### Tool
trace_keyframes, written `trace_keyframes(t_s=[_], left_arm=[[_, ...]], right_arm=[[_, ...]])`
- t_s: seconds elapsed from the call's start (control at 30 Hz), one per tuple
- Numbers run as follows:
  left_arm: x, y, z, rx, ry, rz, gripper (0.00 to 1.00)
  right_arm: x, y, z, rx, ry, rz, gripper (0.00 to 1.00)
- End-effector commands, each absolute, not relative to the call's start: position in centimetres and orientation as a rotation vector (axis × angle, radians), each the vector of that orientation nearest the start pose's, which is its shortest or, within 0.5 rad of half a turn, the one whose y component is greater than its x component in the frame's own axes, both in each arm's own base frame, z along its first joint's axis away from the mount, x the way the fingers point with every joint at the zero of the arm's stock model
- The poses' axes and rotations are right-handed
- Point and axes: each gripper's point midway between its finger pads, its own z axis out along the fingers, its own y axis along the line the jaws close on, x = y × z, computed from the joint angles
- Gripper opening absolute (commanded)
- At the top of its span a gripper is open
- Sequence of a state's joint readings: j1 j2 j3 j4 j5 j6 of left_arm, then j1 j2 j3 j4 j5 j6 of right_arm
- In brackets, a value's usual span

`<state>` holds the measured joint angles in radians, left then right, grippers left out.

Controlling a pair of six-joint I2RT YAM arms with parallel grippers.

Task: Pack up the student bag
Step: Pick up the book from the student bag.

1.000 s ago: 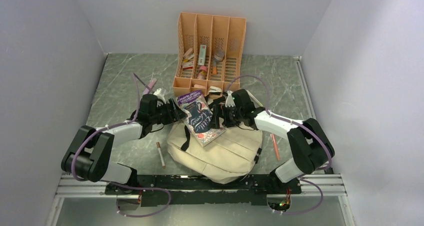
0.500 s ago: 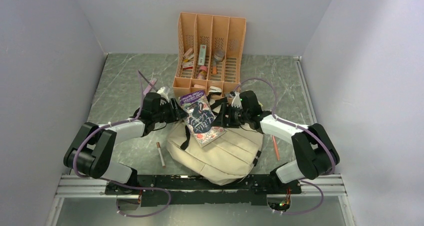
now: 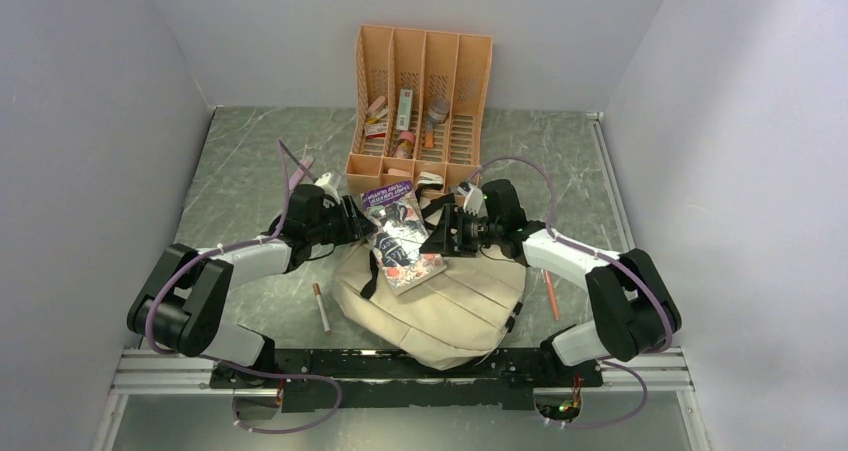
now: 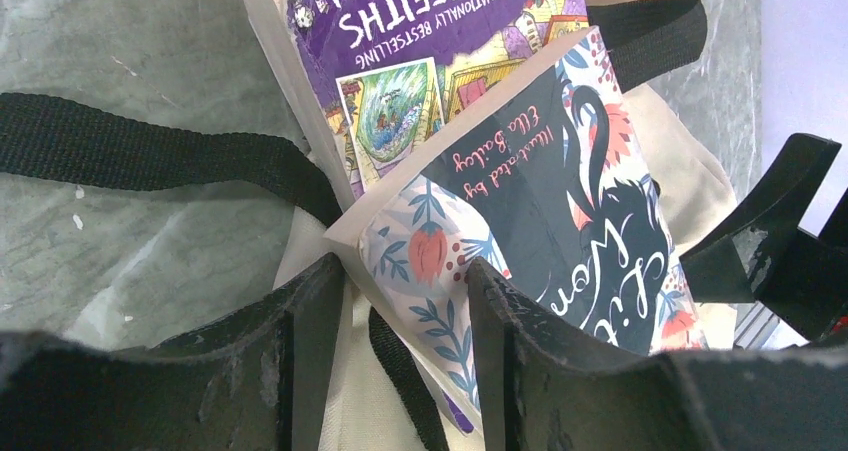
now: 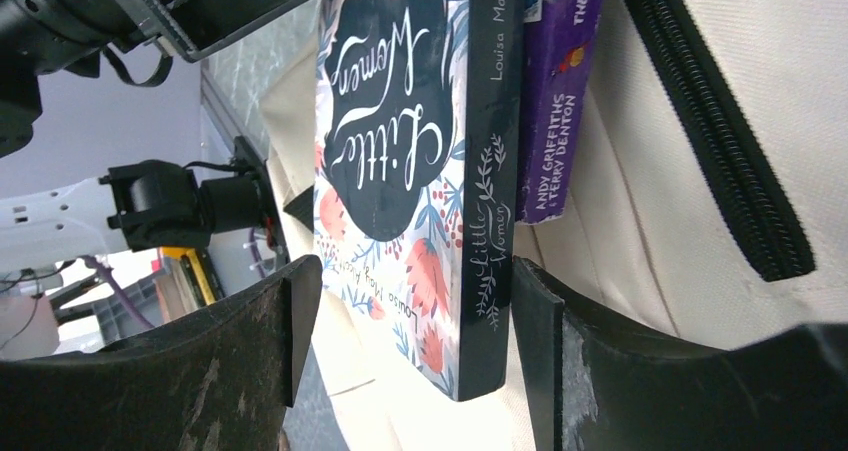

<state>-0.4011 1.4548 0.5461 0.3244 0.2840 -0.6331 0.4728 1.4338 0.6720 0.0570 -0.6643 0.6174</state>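
The cream student bag [image 3: 450, 306] lies at the near middle of the table. Two books rest on its top: a floral "Little Women" book [image 3: 405, 239] over a purple book [image 3: 385, 196]. My left gripper [image 3: 357, 227] is closed on the floral book at the books' left side; in the left wrist view [image 4: 405, 321] the floral book's corner [image 4: 430, 251] sits between its jaws, above a black strap [image 4: 150, 156]. My right gripper [image 3: 440, 234] is open at the books' right side; in the right wrist view [image 5: 410, 341] its jaws straddle the floral book's spine corner [image 5: 480, 271], beside the purple book [image 5: 560, 91] and black zipper [image 5: 710, 121].
An orange slotted organiser [image 3: 420, 71] with stationery stands at the back. A brown pen [image 3: 321, 308] lies left of the bag, an orange pencil [image 3: 549, 293] to its right, and a pink marker [image 3: 300, 171] at the far left.
Both wrists have shifted slightly, the left inward and the right outward. The books have turned a little on the bag.
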Motion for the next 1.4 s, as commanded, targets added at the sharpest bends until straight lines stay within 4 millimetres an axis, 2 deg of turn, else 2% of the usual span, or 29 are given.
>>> trace_keyframes(t_s=[0.0, 0.07, 0.23, 0.37, 0.57, 0.67, 0.8, 0.9, 0.93, 0.97, 1.07, 1.17, 1.27, 1.37], left_arm=[[29.0, -20.6, 3.3, -0.042, 2.383, -0.795, 0.52], [28.9, -20.7, 3.2, -0.037, 2.385, -0.798, 0.52], [28.8, -20.9, 3.1, -0.034, 2.386, -0.802, 0.52], [28.6, -21.2, 3.0, -0.027, 2.391, -0.806, 0.52], [28.6, -21.3, 3.2, -0.015, 2.38, -0.813, 0.52], [28.9, -21.3, 4.4, -0.01, 2.352, -0.806, 0.53], [29.7, -20.9, 7.3, -0.01, 2.304, -0.77, 0.59], [30.9, -20.2, 10.8, -0.012, 2.252, -0.706, 0.67], [31.5, -19.8, 12.0, -0.017, 2.228, -0.671, 0.7], [31.8, -19.3, 13.4, -0.021, 2.208, -0.641, 0.79], [33.0, -18.3, 18.3, -0.015, 2.108, -0.569, 0.92], [33.7, -16.8, 21.8, -0.021, 2.04, -0.48, 0.97], [34.3, -15.9, 23.7, -0.009, 2.012, -0.412, 0.97], [34.8, -14.8, 24.0, -0.017, 2.023, -0.327, 0.97]], right_arm=[[23.1, 28.2, 12.2, -0.301, 2.328, 1.464, 0.72], [23.3, 28.3, 11.9, -0.29, 2.336, 1.46, 0.71], [23.8, 27.8, 9.2, -0.238, 2.431, 1.38, 0.69], [23.4, 27.8, 7.4, -0.202, 2.477, 1.384, 0.67], [22.8, 28.5, 7.9, -0.208, 2.443, 1.497, 0.51], [23.6, 28.1, 8.7, -0.218, 2.424, 1.41, 0.38], [25.6, 26.7, 10.9, -0.226, 2.369, 1.223, 0.26], [26.5, 25.5, 12.4, -0.217, 2.35, 1.105, 0.13], [26.9, 25.0, 12.9, -0.213, 2.34, 1.066, 0.1], [27.2, 24.5, 13.5, -0.2, 2.327, 1.027, 0.07], [28.9, 22.2, 15.9, -0.122, 2.258, 0.913, 0.0], [31.1, 19.2, 18.7, -0.002, 2.157, 0.839, 0.0], [33.2, 16.0, 21.1, 0.112, 2.077, 0.788, 0.0], [34.8, 13.4, 23.0, 0.189, 2.021, 0.694, 0.0]])
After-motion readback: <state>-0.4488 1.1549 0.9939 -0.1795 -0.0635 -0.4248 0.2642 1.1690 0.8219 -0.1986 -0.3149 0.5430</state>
